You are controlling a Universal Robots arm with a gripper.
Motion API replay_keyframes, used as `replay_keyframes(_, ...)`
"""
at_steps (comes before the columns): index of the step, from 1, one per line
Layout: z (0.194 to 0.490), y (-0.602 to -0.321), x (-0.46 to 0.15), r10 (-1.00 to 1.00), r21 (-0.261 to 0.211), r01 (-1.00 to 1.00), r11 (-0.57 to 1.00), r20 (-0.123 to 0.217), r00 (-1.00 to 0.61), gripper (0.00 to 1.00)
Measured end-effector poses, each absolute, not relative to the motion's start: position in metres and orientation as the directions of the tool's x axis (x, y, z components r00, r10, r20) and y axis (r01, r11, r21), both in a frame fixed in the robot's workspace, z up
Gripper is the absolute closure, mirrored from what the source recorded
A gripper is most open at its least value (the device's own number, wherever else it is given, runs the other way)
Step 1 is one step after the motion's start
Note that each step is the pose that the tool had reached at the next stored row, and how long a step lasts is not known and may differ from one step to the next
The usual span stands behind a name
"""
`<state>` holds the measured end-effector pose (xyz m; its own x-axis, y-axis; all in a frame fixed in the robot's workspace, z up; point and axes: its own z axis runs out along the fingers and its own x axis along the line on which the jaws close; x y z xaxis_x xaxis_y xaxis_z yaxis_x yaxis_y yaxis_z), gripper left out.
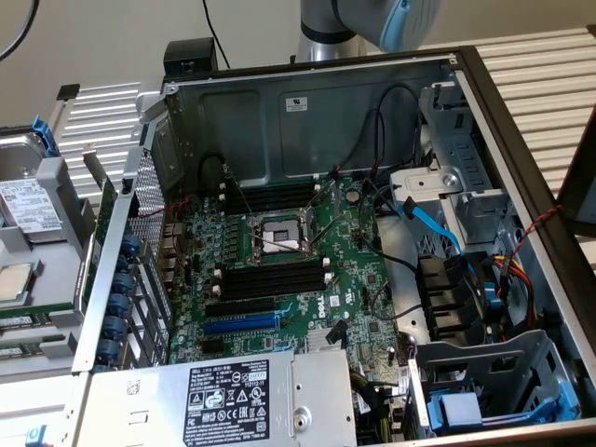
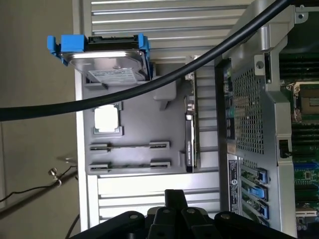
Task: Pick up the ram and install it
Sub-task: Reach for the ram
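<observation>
My arm (image 1: 372,23) runs off the exterior view at twelve o'clock; the power supply (image 1: 233,400) is cropped at six, the tray (image 1: 56,219) at nine. From the wrist, a cable (image 2: 149,82) hides a strip of tray, my gripper (image 2: 174,195) is cut off at its base, and the print on the drive (image 2: 107,55) is too small to read.

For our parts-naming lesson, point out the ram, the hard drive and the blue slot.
ram (image 2: 190,144), wrist view, middle of stick.
hard drive (image 2: 107,59), wrist view, metal top.
blue slot (image 1: 240,323), exterior view, slot's middle.
</observation>
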<state>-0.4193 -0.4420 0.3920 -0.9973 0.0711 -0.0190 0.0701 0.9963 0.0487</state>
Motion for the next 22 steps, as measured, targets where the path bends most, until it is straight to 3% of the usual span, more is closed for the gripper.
replay_keyframes(12,0.392,-0.446,-0.451,0.071,0.049,0.070,0.996,-0.019,-0.997,0.89)
replay_keyframes(22,0.392,-0.446,-0.466,0.071,0.047,0.071,0.996,0.003,-0.997,0.89)
